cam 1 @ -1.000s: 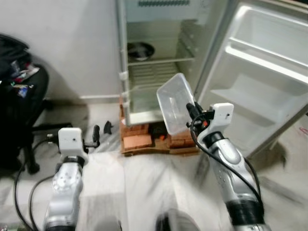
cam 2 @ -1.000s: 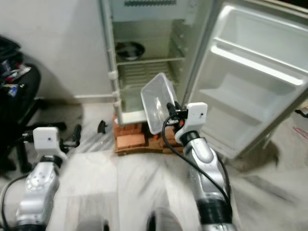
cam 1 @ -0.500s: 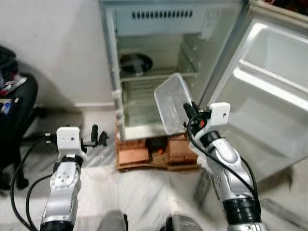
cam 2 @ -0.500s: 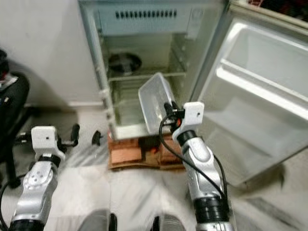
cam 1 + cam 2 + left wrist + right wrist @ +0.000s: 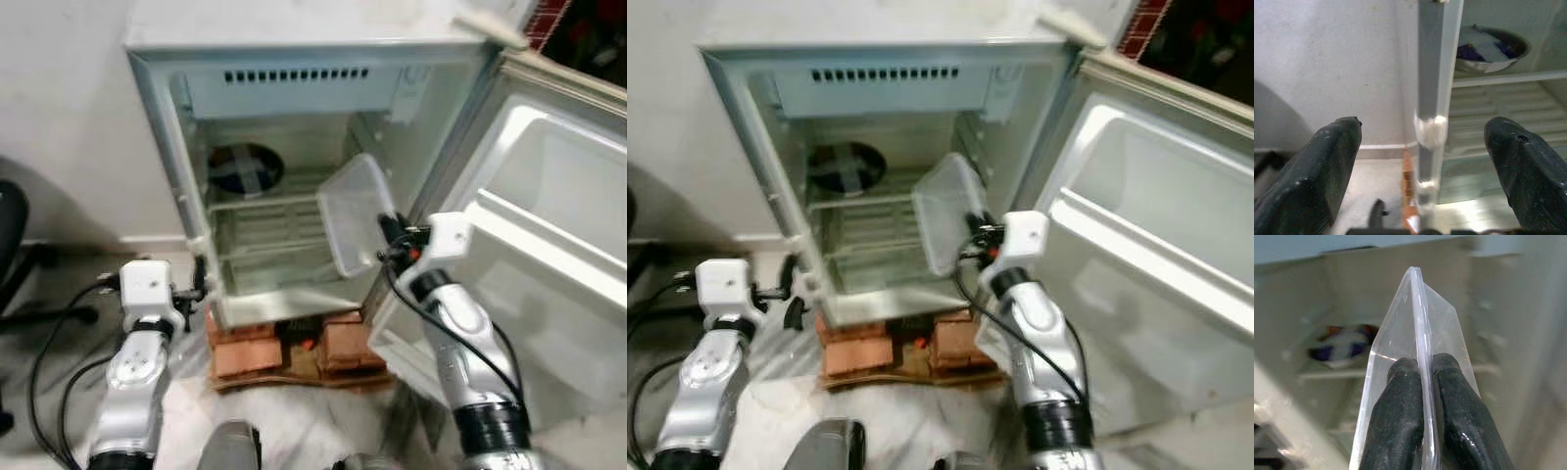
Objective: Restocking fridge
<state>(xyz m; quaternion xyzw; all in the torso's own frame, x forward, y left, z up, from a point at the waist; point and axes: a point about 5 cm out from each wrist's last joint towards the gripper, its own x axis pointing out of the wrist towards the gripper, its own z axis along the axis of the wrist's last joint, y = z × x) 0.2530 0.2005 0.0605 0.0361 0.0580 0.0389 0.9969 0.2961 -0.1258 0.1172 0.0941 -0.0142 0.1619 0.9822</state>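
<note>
Right gripper (image 5: 384, 227) pinches the rim of a clear tub (image 5: 353, 212), fingers (image 5: 1400, 401) pressed together w/ the thin wall between them; tub hangs tilted, open face toward the robot, in front of the cavity's right side at approx 1 o'clock from the robot; not yet on a shelf.

Step in hand, as I judge it: get tub onto the wire shelf (image 5: 265, 201). To do it well: level the tub first so it goes in flat; aim for the shelf's right half, since a bowl (image 5: 243, 168) sits at the back left, approx 11 o'clock; keep clear of the door (image 5: 549, 225) at 2 o'clock; grip is on one edge only, so go slow, tub may swing or slip; release only once the base rests on the wires.

Left gripper (image 5: 1420, 161) is spread wide, holds nothing, low near the fridge's left frame (image 5: 1437, 73) at 10 o'clock; bricks (image 5: 245, 354) under the fridge.
</note>
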